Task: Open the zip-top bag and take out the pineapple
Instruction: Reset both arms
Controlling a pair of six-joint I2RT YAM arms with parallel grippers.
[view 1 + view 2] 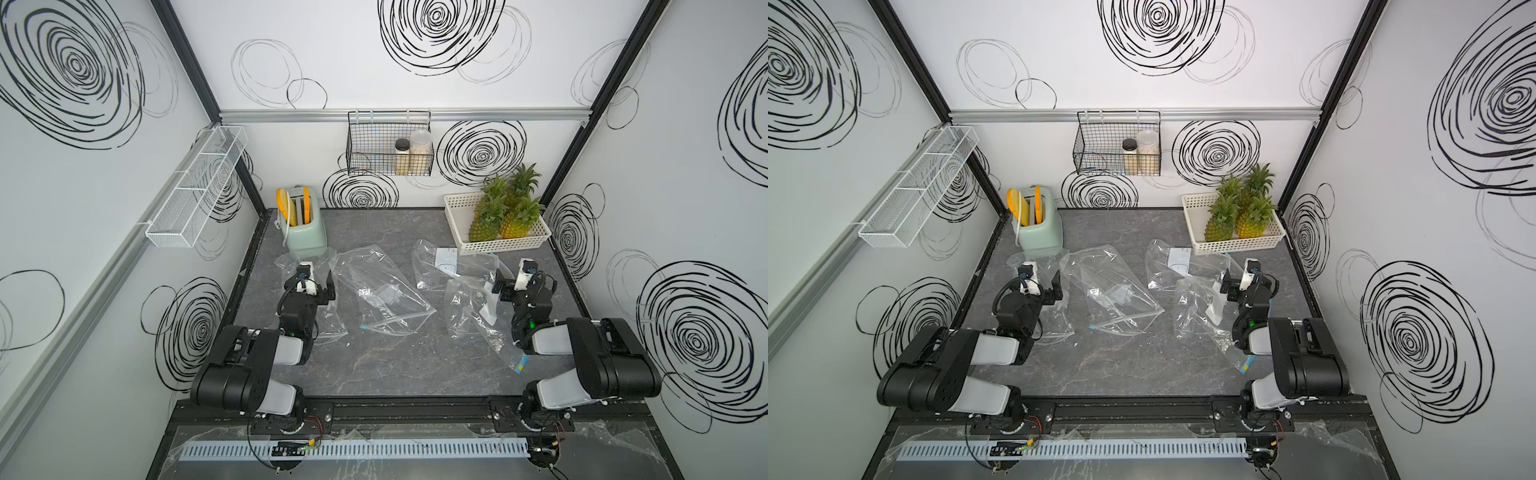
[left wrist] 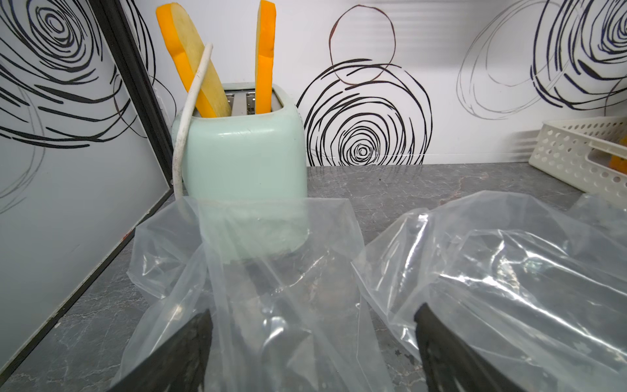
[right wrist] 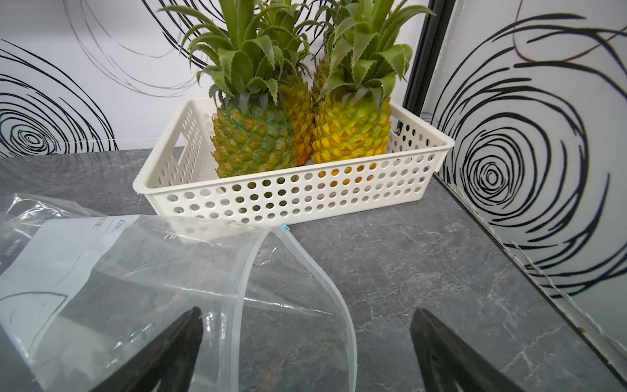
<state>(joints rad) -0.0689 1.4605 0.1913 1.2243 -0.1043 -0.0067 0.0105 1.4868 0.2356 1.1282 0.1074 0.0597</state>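
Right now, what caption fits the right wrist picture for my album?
Pineapples stand in a white basket beside an open zip-top bag, right gripper open.

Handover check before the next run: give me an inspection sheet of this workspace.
Surface: dark marbled tabletop, no spills seen.
Job's things: several clear zip-top bags lying crumpled, no pineapple seen inside; pineapples upright in white perforated basket.
Clutter: mint toaster holding two toast slices.
Grippers: left gripper and right gripper open above bags, holding nothing.
Cables: white toaster cord up its side.
Surroundings: wire basket with two jars on back wall; mesh shelf on left wall.
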